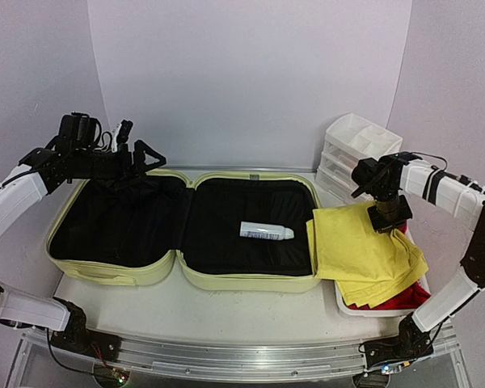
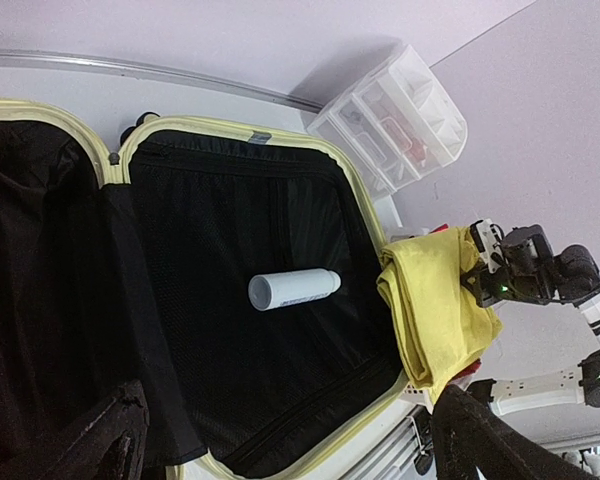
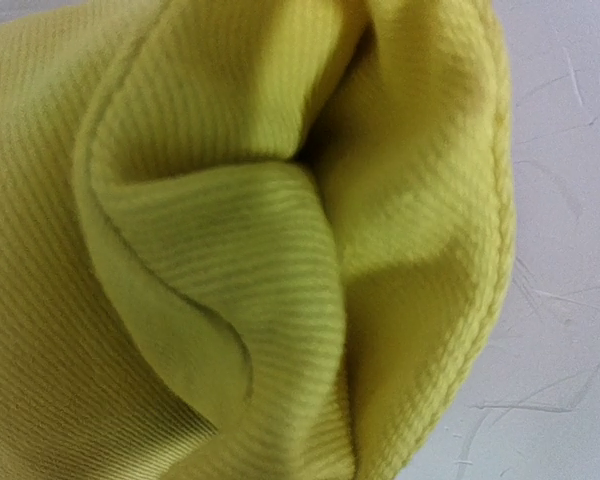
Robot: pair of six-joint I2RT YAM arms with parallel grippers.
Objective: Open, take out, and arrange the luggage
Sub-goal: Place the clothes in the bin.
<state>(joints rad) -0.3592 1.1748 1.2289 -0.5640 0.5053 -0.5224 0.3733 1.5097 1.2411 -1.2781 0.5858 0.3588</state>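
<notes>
Lying open flat on the white table (image 1: 226,311) before pale lilac walls, the yellow-green suitcase (image 1: 113,271) shows black lining and a white bottle (image 1: 265,232) in its right half. A yellow cloth (image 1: 364,250) drapes over its right rim, under the right gripper (image 1: 388,217), whose grip I cannot tell. The left gripper (image 1: 143,154) hovers spread above the far left rim.

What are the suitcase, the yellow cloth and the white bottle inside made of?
The luggage: hard moulded plastic by its look, smooth pale yellow-green shell, black fabric lining. The yellow cloth: soft ribbed knit, with fine ridges and a stitched hem showing. The white bottle: probably smooth plastic; too small to be sure.
</notes>
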